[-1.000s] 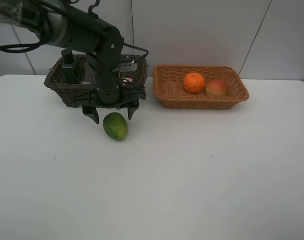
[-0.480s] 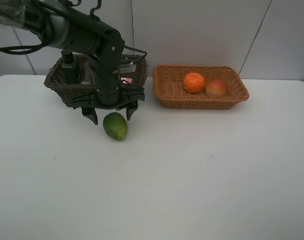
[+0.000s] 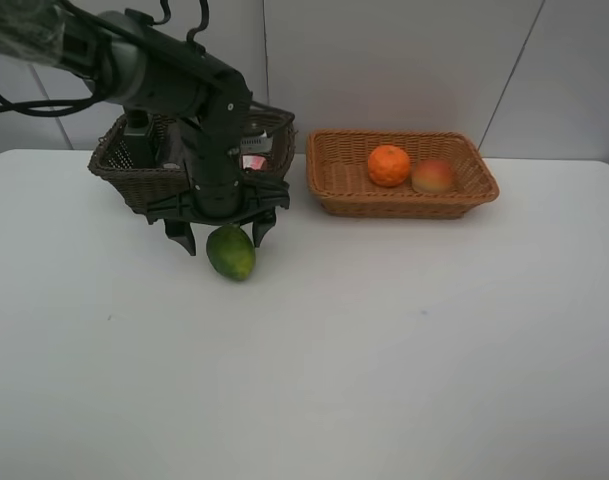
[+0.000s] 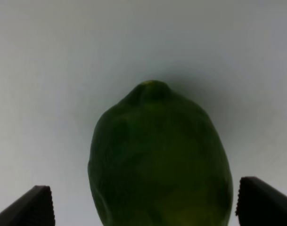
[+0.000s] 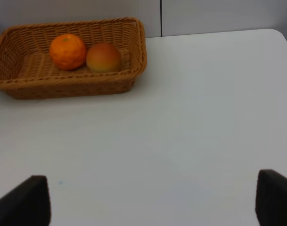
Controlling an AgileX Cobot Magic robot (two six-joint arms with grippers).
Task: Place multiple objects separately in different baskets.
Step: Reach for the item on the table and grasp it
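Two baskets stand side by side along the far edge of the table [image 3: 404, 350]. The deeper basket [image 3: 124, 168] sits toward the far left corner, with bottles in it that the arm partly hides. The shallower basket [image 3: 402, 172] sits just right of the middle of that edge and holds two fruits touching each other: the orange [image 3: 389, 165] on the left and the rounder fruit [image 3: 433, 176] on the right. A third fruit [image 3: 231, 252] lies on the table just before the deeper basket's right end. The left hand [image 3: 221, 233] straddles it, one finger on each side.
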